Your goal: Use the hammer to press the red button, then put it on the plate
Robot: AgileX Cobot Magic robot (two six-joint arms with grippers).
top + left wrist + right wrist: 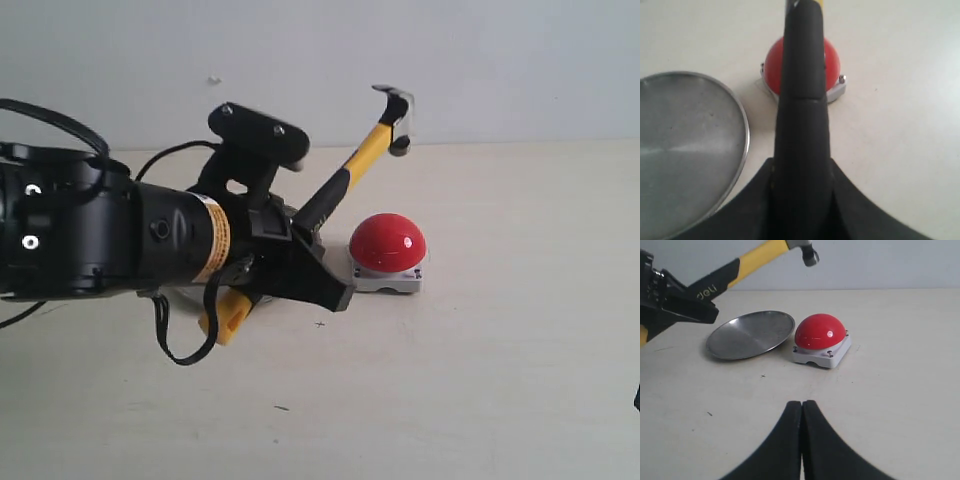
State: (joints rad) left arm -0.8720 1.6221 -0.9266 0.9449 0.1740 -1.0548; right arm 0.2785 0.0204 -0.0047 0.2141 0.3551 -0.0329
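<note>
My left gripper is shut on the black grip of the hammer, which slants up to the right. Its dark metal head hangs in the air above and just behind the red button. The yellow looped end pokes out below the arm. In the left wrist view the handle runs out from the gripper over the button, with the plate beside it. The right wrist view shows the plate beside the button and the hammer above both. My right gripper is shut and empty.
The pale tabletop stretches in front of and to the right of the button. A plain light wall stands behind the table. In the exterior view my left arm hides the plate.
</note>
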